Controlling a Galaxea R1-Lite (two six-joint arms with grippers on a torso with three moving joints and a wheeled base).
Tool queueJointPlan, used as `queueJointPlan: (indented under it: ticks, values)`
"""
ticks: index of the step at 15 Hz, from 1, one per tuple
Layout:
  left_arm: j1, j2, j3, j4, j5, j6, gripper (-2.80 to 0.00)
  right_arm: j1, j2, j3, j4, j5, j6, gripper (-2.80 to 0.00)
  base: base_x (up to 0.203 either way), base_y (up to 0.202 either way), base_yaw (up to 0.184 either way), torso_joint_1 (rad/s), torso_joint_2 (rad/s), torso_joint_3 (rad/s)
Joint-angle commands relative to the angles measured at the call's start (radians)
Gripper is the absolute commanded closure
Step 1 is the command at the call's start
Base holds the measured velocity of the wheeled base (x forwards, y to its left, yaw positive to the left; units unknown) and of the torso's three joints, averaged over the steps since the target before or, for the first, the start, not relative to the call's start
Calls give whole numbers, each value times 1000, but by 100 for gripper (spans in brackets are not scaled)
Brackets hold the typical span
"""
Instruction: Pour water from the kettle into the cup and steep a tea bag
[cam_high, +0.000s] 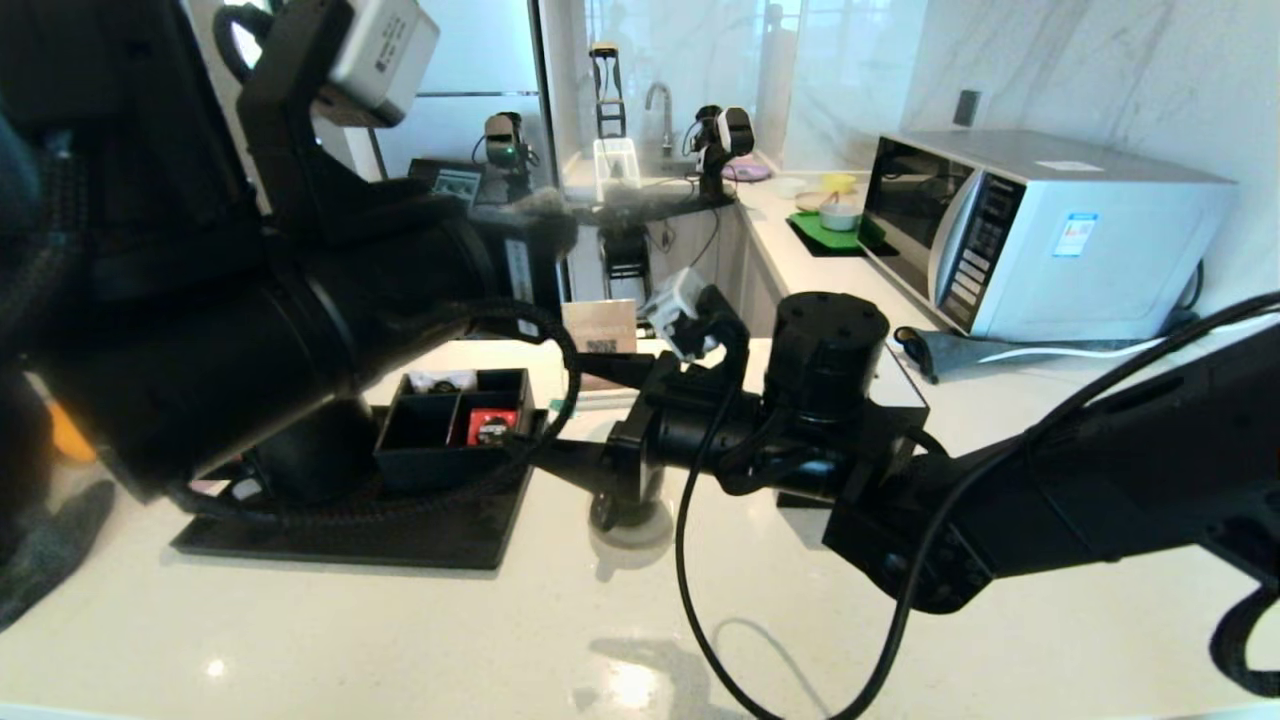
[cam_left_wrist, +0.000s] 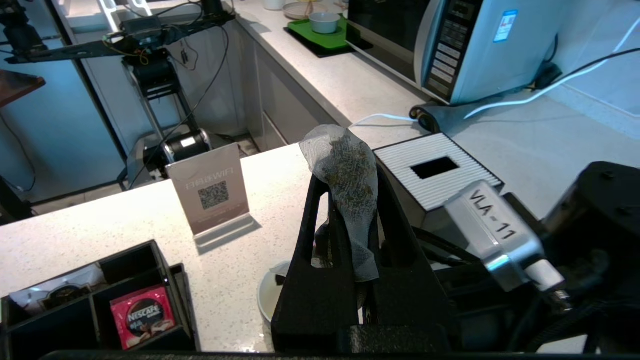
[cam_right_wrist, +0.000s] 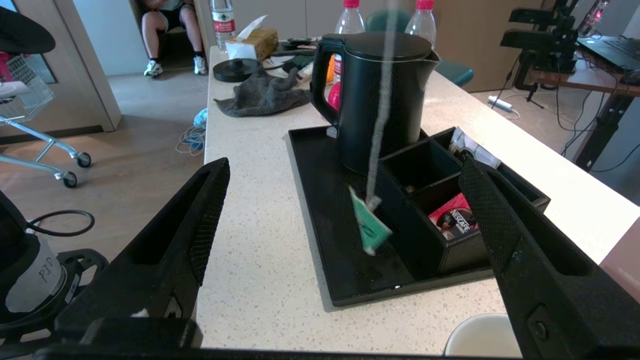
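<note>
My left gripper (cam_left_wrist: 350, 172) is shut on the tea bag (cam_left_wrist: 340, 150), a grey-green mesh pouch held high over the cup (cam_left_wrist: 270, 295). The cup's cream inside shows, but I cannot tell whether the water is in it. The bag's string hangs down to a green tag (cam_right_wrist: 370, 227), which dangles free between the fingers of my open right gripper (cam_right_wrist: 345, 162). In the head view the right gripper (cam_high: 570, 410) reaches in from the right, just above the cup (cam_high: 635, 522). The black kettle (cam_right_wrist: 380, 95) stands upright on the tray, lid on.
The black tray (cam_right_wrist: 320, 225) also holds a divided organiser with a red Nescafé packet (cam_right_wrist: 457, 220). A QR sign (cam_left_wrist: 210, 192) and a white slatted box (cam_left_wrist: 435, 170) stand beyond the cup. The microwave (cam_high: 1040, 230) is at the back right. A grey cloth (cam_right_wrist: 265, 92) lies to the left of the kettle.
</note>
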Motion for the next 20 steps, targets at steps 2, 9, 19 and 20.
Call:
queueJointPlan:
  ticks: [2, 9, 19, 20]
  values:
    - [-10, 2, 1, -6, 2, -2, 0, 0, 8, -3, -6, 3, 0, 0, 0, 0, 0, 0, 0, 0]
    - [-10, 3, 11, -6, 0, -2, 0, -1, 12, -5, -5, 4, 3, 0, 0, 0, 0, 0, 0, 0]
    - [-20, -12, 73, -7, 2, -3, 0, -11, 8, -10, 4, 1, 3, 0, 0, 0, 0, 0, 0, 0]
    - [-22, -14, 86, -8, 2, -3, 0, -19, 8, -20, 6, 0, 3, 0, 0, 0, 0, 0, 0, 0]
